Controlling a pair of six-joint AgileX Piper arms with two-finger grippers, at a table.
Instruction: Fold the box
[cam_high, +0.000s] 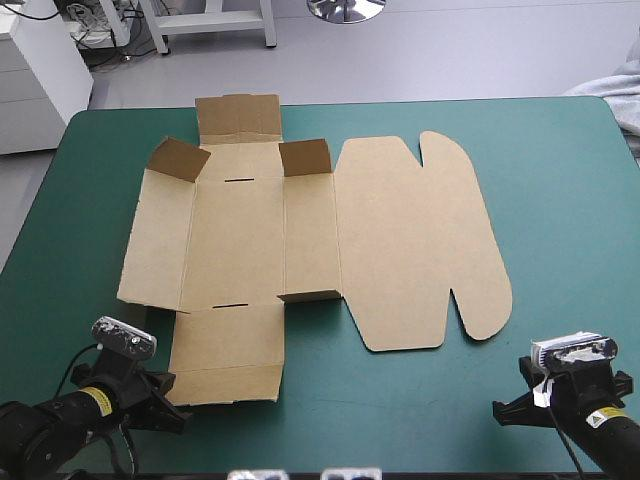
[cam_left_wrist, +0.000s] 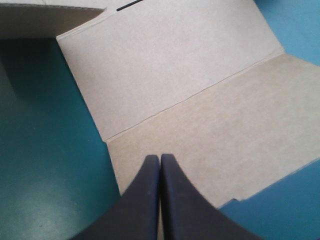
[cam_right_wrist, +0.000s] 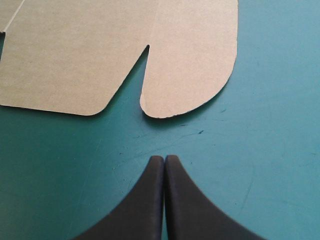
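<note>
Left end effector (cam_left_wrist: 160, 157) had its two black fingers pressed together into one point, poised over the outer panel of the near flap (cam_high: 225, 352) of the box (cam_high: 300, 240); whether it touched the board could not be told. Right end effector (cam_right_wrist: 164, 157) was likewise pinched together and held nothing, hanging over bare teal-green surface (cam_high: 560, 200) just short of the rounded tab (cam_right_wrist: 190, 75) on the box's lid side. The brown box lay almost wholly flat, with only the small corner flaps (cam_high: 178, 158) at its far and near sides standing up. The likely trouble was sliding: a shut tip nudging a flat sheet would probably push the whole box across the smooth cover rather than bend a crease. With no raised edge right at either tip, a grab could also miss or crush the board.
</note>
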